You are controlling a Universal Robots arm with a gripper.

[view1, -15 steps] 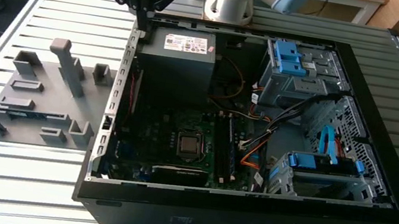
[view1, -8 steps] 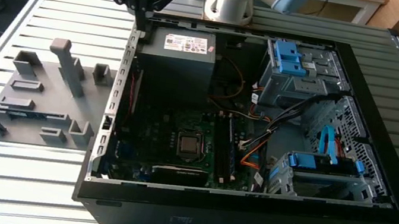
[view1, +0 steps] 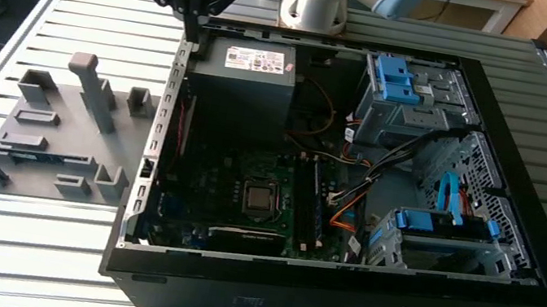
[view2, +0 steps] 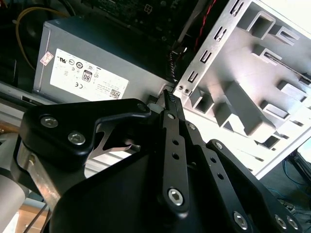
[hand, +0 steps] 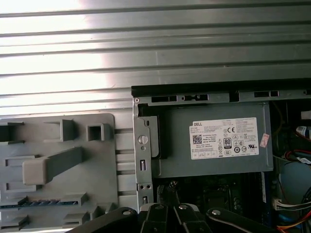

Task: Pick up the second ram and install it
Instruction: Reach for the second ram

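The second ram point(hand: 34, 204) stands on edge in a slot of the grey fixture plate point(hand: 104, 165), probably so fingers can pinch it, well apart from the gripper point(hand: 168, 187), which hovers empty with its fingers closed together, just beside the power supply point(hand: 214, 165).

A robotics workshop — slatted metal bench point(view1: 25, 267), open computer case point(view1: 337, 305), grey fixture plate point(view1: 56, 107).

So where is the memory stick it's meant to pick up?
The second ram lies in a slot of the grey fixture plate, on the exterior view's left of the open computer case.
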